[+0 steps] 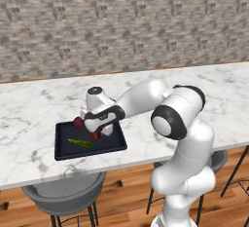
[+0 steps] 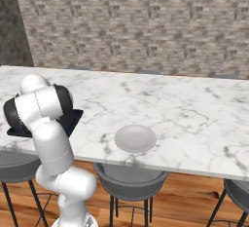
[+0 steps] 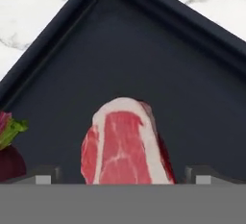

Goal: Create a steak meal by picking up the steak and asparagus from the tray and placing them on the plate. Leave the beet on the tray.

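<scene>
- Gripper [image 3: 123,177] is fully open and holds nothing; the finger tips [image 3: 45,176] straddle the steak [image 3: 126,143], which stands between them on the tray [image 3: 192,88].
- Risk: the steak sits slightly nearer one finger, so an off-centre close could tip or push it along the tray floor instead of clamping it.
- Risk: the beet [image 3: 8,158] lies just outside one finger, near enough that a sideways drift could knock it.
- Tray rim corner lies well ahead of the fingers, with bare tray floor between; room to descend looks fine.
- Asparagus [image 1: 79,143] lies on the tray, apart from the fingers, toward the near rim.
- Plate [image 2: 135,138] sits on the counter [image 2: 194,109], well apart from the tray; open marble between them, so carry path looks unobstructed.
</scene>
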### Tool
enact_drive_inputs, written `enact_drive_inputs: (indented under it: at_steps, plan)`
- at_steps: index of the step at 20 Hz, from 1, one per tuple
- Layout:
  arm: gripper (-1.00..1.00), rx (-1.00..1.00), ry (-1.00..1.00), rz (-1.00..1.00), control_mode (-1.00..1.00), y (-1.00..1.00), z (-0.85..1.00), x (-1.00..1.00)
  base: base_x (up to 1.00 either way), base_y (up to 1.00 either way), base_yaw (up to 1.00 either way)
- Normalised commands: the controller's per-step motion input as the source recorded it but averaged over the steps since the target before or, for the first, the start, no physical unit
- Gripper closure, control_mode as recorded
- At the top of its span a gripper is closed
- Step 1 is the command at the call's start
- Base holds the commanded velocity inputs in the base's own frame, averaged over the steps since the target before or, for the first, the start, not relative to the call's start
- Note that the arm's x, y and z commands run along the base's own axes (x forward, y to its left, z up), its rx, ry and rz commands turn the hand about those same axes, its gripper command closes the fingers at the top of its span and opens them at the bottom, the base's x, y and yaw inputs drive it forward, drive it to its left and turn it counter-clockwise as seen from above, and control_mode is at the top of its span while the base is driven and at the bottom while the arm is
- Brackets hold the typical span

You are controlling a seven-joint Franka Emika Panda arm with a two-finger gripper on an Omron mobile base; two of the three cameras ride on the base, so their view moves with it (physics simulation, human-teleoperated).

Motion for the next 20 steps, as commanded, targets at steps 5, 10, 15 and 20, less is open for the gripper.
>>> enact_drive_inputs:
  at_steps: [5,10,15,20]
  plan:
    - [1.00,0.00,0.00,-0.04,-1.00,-0.02,-0.23,-0.01,0.00,0.00,0.00]
    - [1.00,0.05,-0.10,-0.11,-1.00,-0.58,0.08,-0.38,0.00,0.00,0.00]
    - [1.00,0.14,-0.19,-0.05,-1.00,-0.70,0.43,-0.46,0.00,0.00,0.00]
    - [1.00,0.16,-0.15,-0.02,-1.00,-0.79,0.66,-0.41,0.00,0.00,0.00]
